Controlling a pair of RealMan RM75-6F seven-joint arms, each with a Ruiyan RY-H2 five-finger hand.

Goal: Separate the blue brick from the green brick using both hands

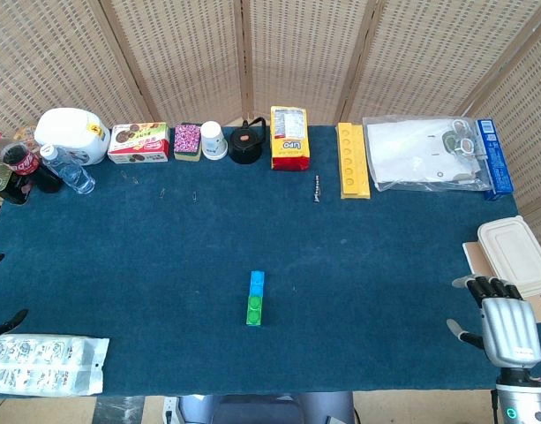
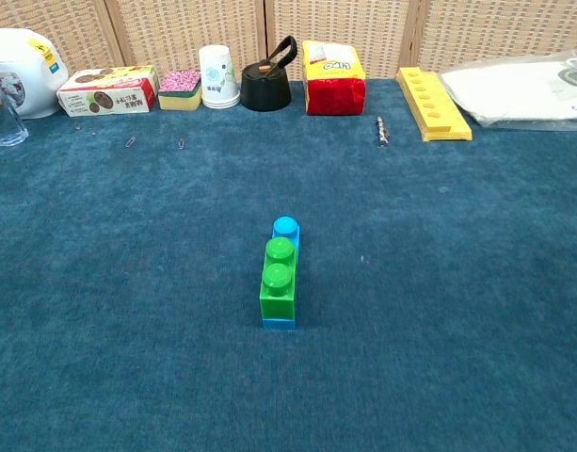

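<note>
The green brick (image 1: 254,308) is stacked on the blue brick (image 1: 257,280) in the middle of the blue cloth, near the front. In the chest view the green brick (image 2: 279,278) covers most of the blue brick (image 2: 285,226), leaving one blue stud free at the far end. My right hand (image 1: 501,320) hovers at the table's right front corner, fingers apart, holding nothing, far from the bricks. Only dark fingertips of my left hand (image 1: 3,323) show at the left edge, spread and holding nothing. Neither hand appears in the chest view.
Along the back stand a white jug (image 1: 73,134), a cookie box (image 1: 138,142), a paper cup (image 1: 214,140), a black pot (image 1: 246,143), a snack bag (image 1: 289,138) and a yellow tray (image 1: 353,160). A white plastic packet lies front left, a food container (image 1: 515,253) at right.
</note>
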